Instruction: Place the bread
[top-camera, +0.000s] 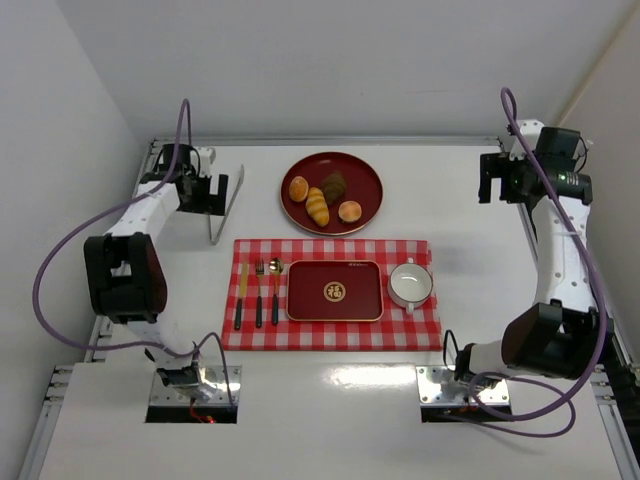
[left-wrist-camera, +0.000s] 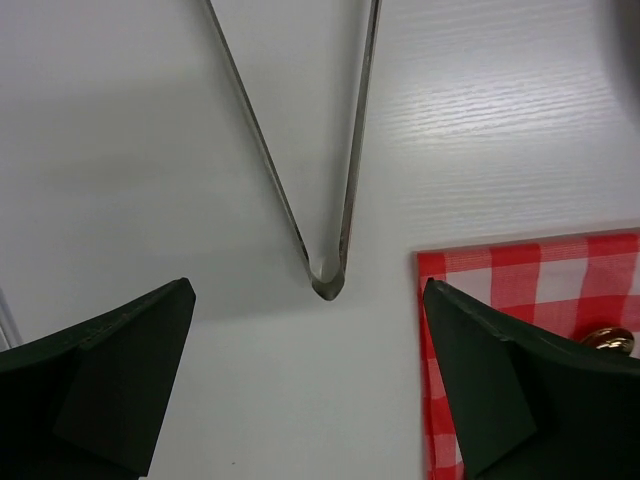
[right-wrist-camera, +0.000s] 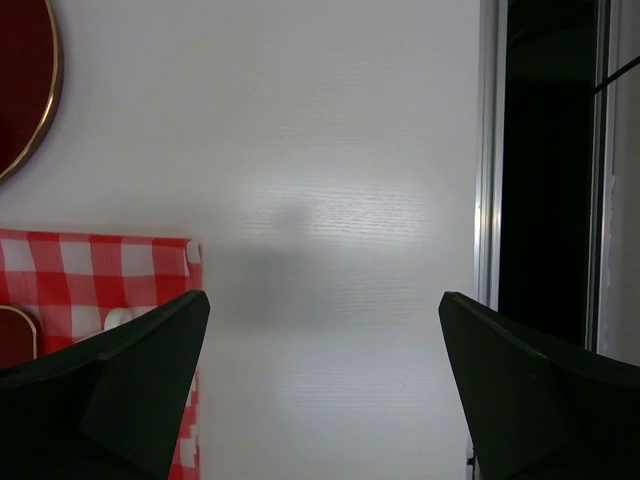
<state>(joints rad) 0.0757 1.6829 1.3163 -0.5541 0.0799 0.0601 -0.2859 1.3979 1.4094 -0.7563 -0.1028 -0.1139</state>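
Two small round golden-orange buns lie on the round red plate (top-camera: 368, 177), one at its left (top-camera: 299, 188) and one at its right front (top-camera: 350, 211). A ridged yellow roll (top-camera: 317, 205) and a dark brown piece (top-camera: 333, 184) lie between them. My left gripper (top-camera: 200, 193) is open and empty at the far left, over metal tongs (top-camera: 225, 210). In the left wrist view the gripper (left-wrist-camera: 310, 400) is open just short of the tongs' hinge (left-wrist-camera: 327, 280). My right gripper (top-camera: 497, 180) is open and empty at the far right; in its wrist view (right-wrist-camera: 325, 390) only bare table lies between the fingers.
A red checked cloth (top-camera: 400, 330) holds a rectangular red tray (top-camera: 335, 291), a white cup (top-camera: 410, 284) and cutlery (top-camera: 258, 290). The cloth's corner shows in the left wrist view (left-wrist-camera: 530, 280) and the right wrist view (right-wrist-camera: 100, 270). The table's right edge rail (right-wrist-camera: 488, 150) is near.
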